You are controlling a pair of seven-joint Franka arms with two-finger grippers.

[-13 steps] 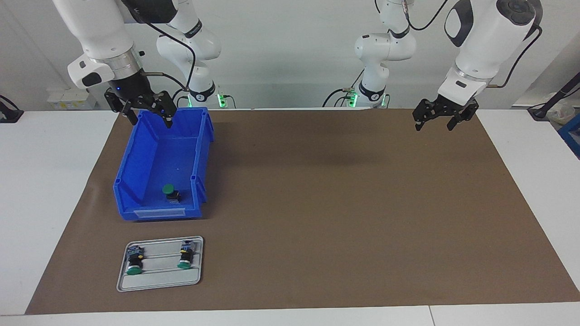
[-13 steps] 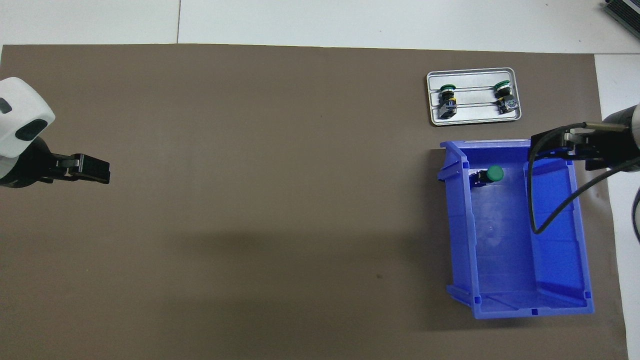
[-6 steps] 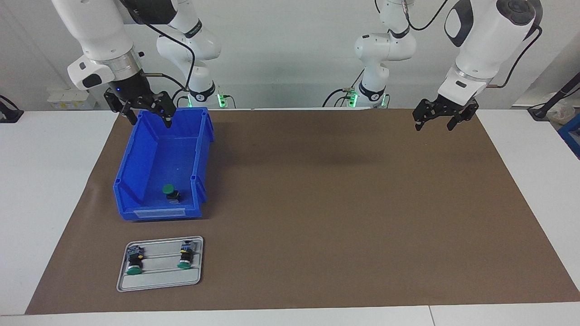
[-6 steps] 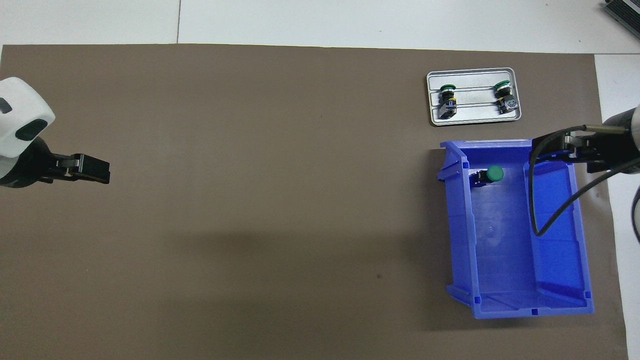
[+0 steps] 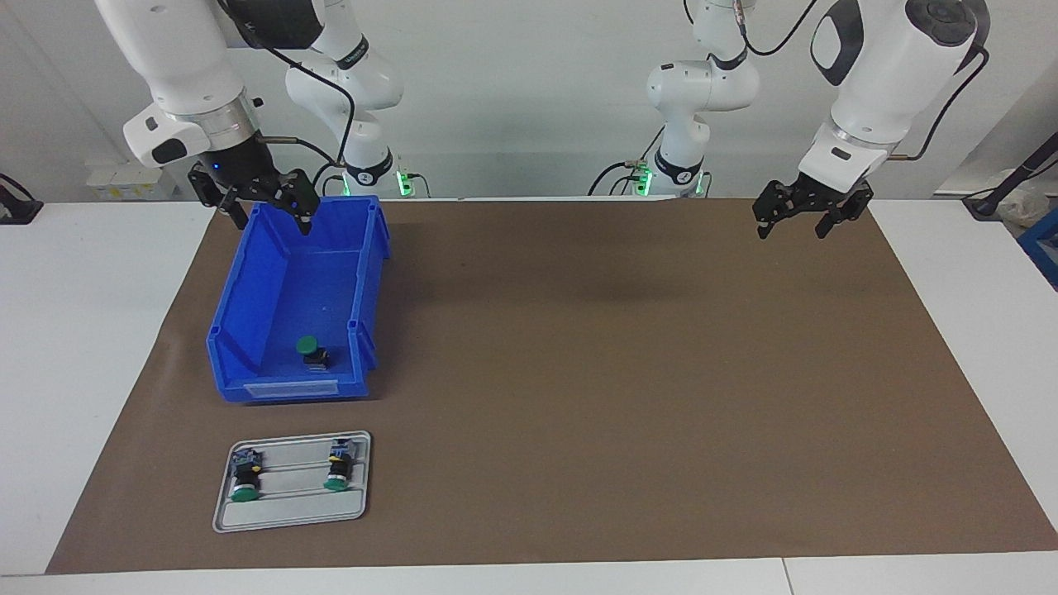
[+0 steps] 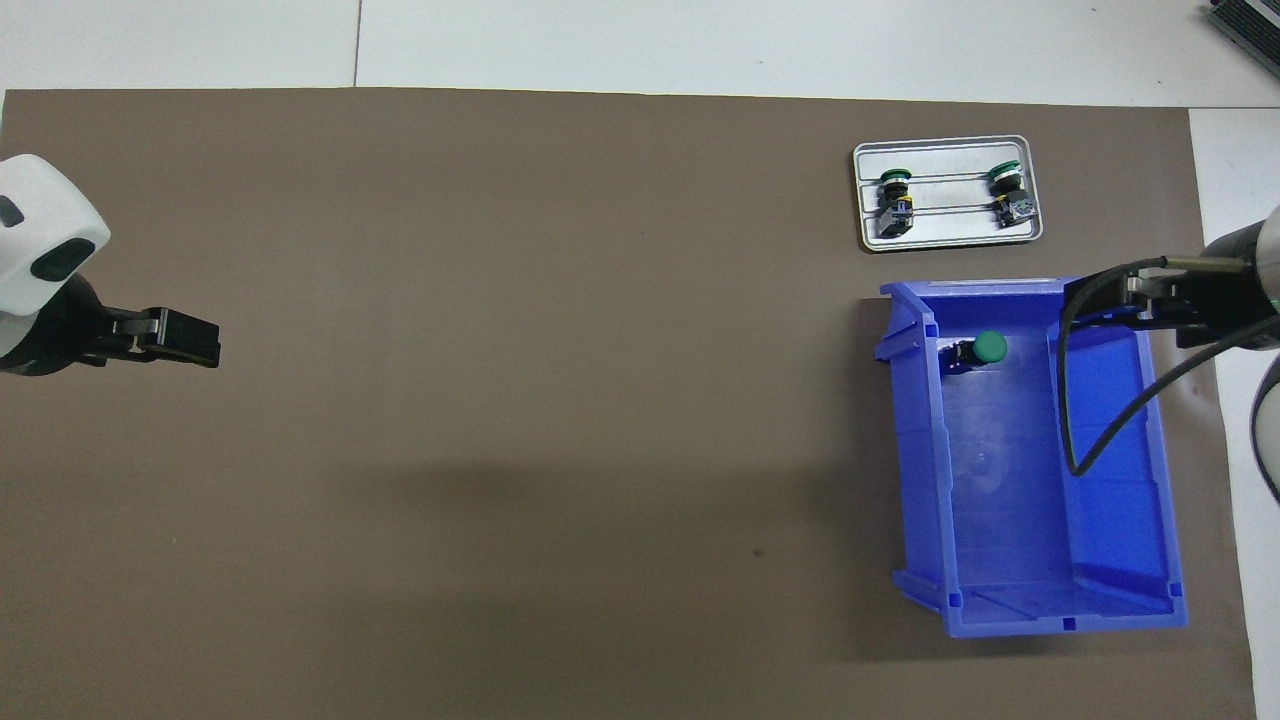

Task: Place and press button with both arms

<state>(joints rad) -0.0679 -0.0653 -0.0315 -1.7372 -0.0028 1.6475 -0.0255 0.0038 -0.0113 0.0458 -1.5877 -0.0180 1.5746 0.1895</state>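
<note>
My right end effector (image 5: pixel 270 216) hangs in the upper left of the facing view, over the blue bin (image 5: pixel 248 310), fingers apart and holding nothing. My left end effector (image 5: pixel 792 223) waits in the upper right over the brown mat (image 5: pixel 620 372), fingers apart too. The green button (image 5: pixel 308 347) lies inside the bin. Two more buttons (image 5: pixel 244 479) rest on the grey tray (image 5: pixel 289 512) at the lower left of the tabletop (image 5: pixel 91 330).

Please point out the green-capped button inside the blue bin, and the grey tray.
Green-capped push button (image 5: pixel 308 348), facing view: on its round cap.
Blue plastic bin (image 5: pixel 248 297), facing view: on its side wall.
Grey metal tray (image 6: pixel 948 234), overhead view: on its rim.
</note>
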